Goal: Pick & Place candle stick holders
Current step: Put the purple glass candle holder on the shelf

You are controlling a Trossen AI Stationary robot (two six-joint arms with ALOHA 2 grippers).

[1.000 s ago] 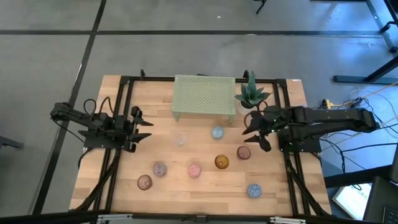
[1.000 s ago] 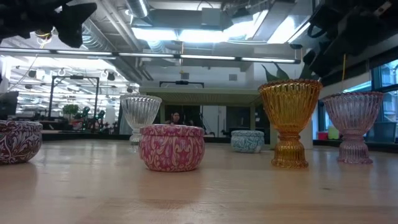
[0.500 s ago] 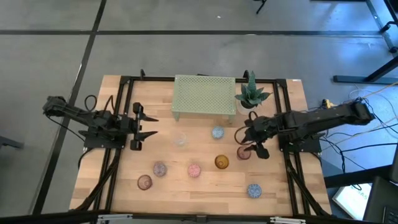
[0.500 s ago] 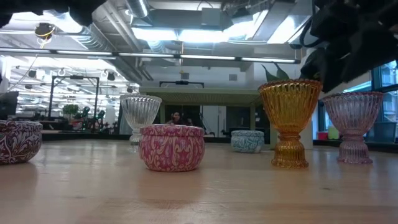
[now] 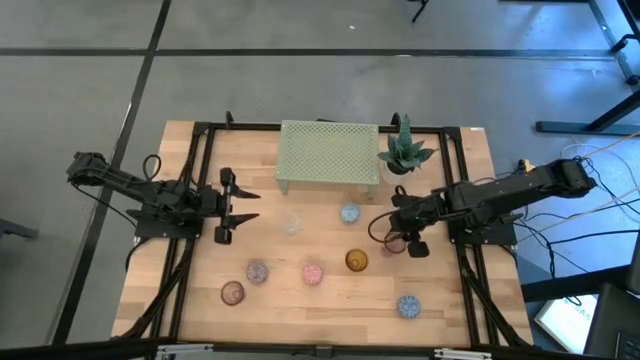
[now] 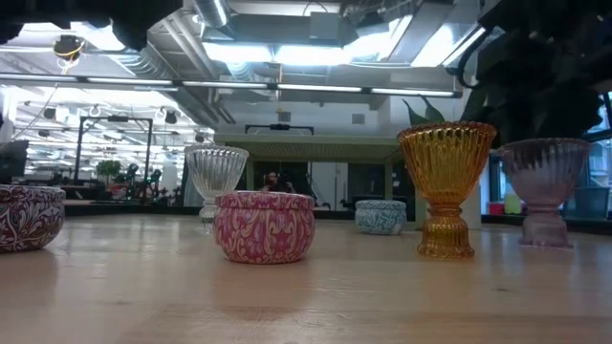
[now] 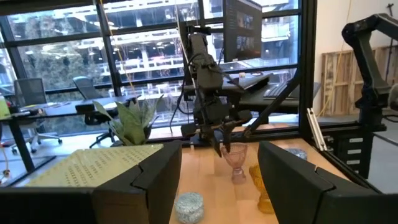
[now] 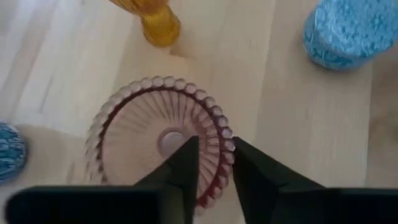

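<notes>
The right gripper [image 5: 400, 238] is down at the 3 o'clock side of the desk [image 5: 450, 300], over the pink fluted goblet holder [image 8: 161, 140]. In the right wrist view one dark finger sits inside the cup and the other outside, so the jaws straddle the goblet's beaded rim and are nearly together on it; whether they truly clamp the glass I cannot tell. In the low view the goblet [image 6: 543, 191] stands upright on the desk, with the dark arm just above it.

The left gripper [image 5: 238, 205] hovers at the 9 o'clock side, jaws apart and holding nothing, pointing towards the desk's centre. The clear goblet holder [image 5: 291, 224] stands just beside it, towards 3 o'clock.

The other candle stick holders are spread over the near half of the desk:
- amber goblet [image 5: 356, 261], close to the pink one, towards 8 o'clock from it
- pale blue tin [image 5: 349, 213] near the centre
- pink patterned tin [image 5: 313, 273] at 6 o'clock
- mauve tin [image 5: 257, 271] beside it
- brownish tin [image 5: 233, 292] at 7 o'clock
- bright blue tin [image 5: 408, 306] at 5 o'clock

The pale green perforated stand [image 5: 329, 155] sits at 12 o'clock, with the spiky potted plant [image 5: 402, 152] touching its 3 o'clock end
</notes>
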